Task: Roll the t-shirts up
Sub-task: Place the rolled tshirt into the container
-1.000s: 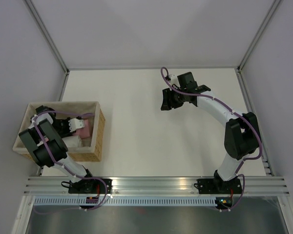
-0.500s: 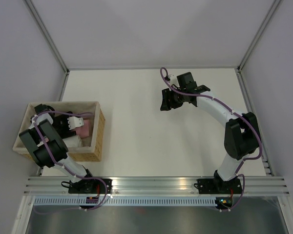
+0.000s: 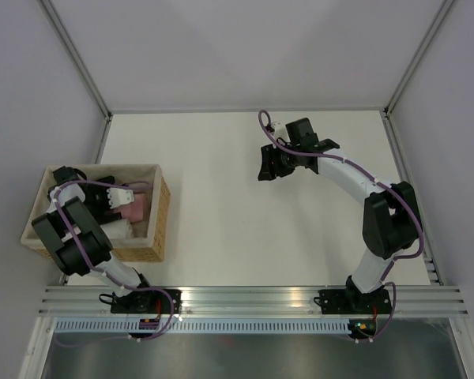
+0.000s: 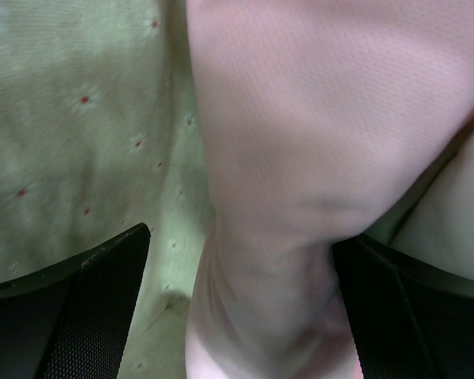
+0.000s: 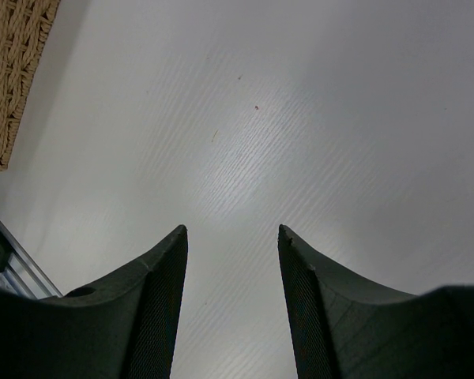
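Left wrist view, left claw [image 4: 241, 237] wide open, pink t-shirt [image 4: 316, 118] loose between its jaws

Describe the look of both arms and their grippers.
Both the left arm and right arm have white tubular links between bulky black joints, with a purple cable looping along each. The left gripper and right gripper have black curved fingers with fine mesh-textured inner faces.
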